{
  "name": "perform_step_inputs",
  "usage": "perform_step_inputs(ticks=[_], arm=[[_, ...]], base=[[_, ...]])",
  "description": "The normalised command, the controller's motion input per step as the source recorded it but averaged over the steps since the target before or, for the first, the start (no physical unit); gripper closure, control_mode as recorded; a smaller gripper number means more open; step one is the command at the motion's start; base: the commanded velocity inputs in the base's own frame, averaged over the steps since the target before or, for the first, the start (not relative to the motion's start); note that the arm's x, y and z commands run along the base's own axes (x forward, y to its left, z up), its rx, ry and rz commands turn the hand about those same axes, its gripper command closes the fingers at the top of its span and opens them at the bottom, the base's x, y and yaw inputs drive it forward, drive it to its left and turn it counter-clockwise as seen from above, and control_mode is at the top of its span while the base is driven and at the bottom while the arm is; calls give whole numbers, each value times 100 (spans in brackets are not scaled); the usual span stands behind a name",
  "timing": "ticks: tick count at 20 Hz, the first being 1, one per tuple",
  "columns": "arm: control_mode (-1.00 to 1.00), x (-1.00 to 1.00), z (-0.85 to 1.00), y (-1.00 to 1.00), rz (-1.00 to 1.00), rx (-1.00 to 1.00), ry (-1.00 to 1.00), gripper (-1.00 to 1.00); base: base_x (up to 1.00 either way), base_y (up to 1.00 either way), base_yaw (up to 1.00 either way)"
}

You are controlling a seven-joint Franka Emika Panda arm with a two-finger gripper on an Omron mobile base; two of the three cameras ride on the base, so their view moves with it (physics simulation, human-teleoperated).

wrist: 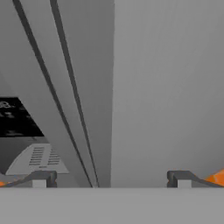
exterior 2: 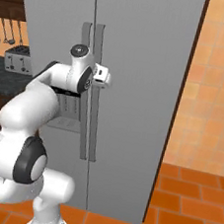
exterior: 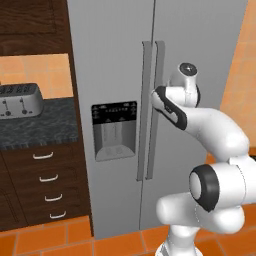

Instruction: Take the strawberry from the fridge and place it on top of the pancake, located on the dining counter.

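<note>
The fridge is a tall grey steel unit with both doors closed and two long vertical handles at the centre seam. My gripper is open, with nothing between its fingertips. It points at the right door, just right of the handles. In the right base view my hand sits close against the handles at upper-handle height. The strawberry is hidden behind the closed doors. The pancake and the dining counter are out of view.
A black water-dispenser panel sits in the left door. Left of the fridge stands a dark-topped counter with a toaster and drawers. An orange tiled wall flanks the fridge on the right.
</note>
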Motion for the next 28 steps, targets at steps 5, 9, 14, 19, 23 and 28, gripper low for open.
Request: perform_step_inputs(ticks=[5, 9, 14, 19, 23, 28], arm=[[-100, 67, 0, 0, -2, 10, -4, -100], [-100, 50, 0, 1, 0, -2, -5, -100], [-100, 45, -2, 1, 0, -2, -8, -100], [-100, 23, -34, 0, 0, -2, -33, -100], [-100, 32, -16, -1, 0, 0, -23, -100], [-100, 20, -2, -7, 0, 0, -12, 100]], base=[[0, 0, 0], [0, 0, 0], [0, 0, 0], [0, 0, 0], [0, 0, 0], [0, 0, 0]])
